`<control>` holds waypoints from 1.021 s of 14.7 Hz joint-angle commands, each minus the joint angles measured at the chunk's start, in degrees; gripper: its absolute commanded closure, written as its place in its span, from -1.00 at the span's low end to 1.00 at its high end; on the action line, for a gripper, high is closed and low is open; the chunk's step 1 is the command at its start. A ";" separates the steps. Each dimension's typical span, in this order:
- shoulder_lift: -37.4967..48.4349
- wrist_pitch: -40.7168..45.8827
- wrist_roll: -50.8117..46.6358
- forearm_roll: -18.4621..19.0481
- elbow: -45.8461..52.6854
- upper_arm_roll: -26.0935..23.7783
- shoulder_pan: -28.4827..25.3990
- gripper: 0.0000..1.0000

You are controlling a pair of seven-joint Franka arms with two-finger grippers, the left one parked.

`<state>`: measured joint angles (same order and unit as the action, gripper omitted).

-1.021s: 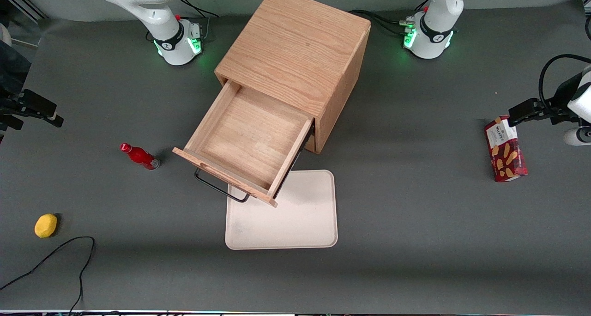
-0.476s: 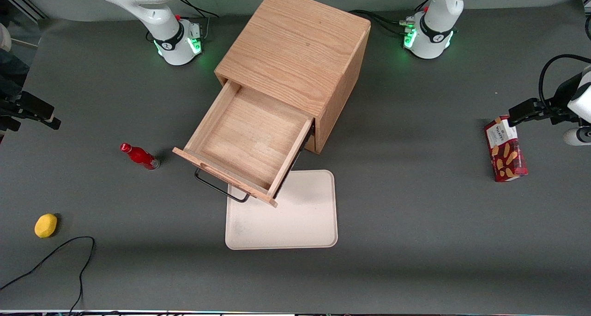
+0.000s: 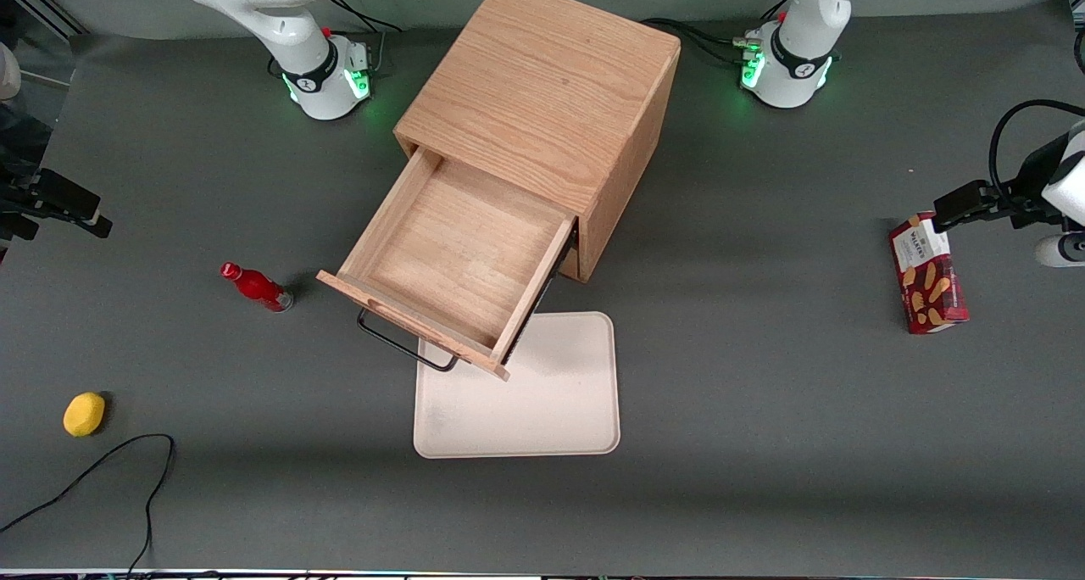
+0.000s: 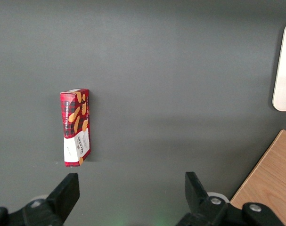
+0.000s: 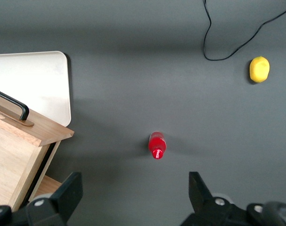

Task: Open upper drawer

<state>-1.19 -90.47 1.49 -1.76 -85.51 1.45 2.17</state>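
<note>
Upper drawer (image 3: pixel 458 253): pulled fully out, task apparently complete. Gripper (image 5: pixel 133 195): fingers spread, empty, high above bottle (image 5: pixel 157 145). Next: likely parking only.

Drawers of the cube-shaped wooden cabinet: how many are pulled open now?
1. The light oak upper drawer with the thin black wire handle is pulled out above the cream tray. A lower drawer may be hidden beneath it. The open gripper hovers above the red bottle.

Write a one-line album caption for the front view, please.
Upper drawer pulled wide open and bare; the open gripper hangs at the working arm's end of the table.
</note>
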 commanded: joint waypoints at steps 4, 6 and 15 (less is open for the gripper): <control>1.19 1.08 -0.61 2.46 -0.97 0.49 -1.11 -1.00; 1.19 1.08 -0.61 2.55 -0.97 0.49 -1.11 -1.00; 1.10 1.43 -0.61 1.94 -0.97 0.40 -1.11 -1.00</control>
<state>-1.17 -89.61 1.49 -0.51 -85.58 1.44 1.93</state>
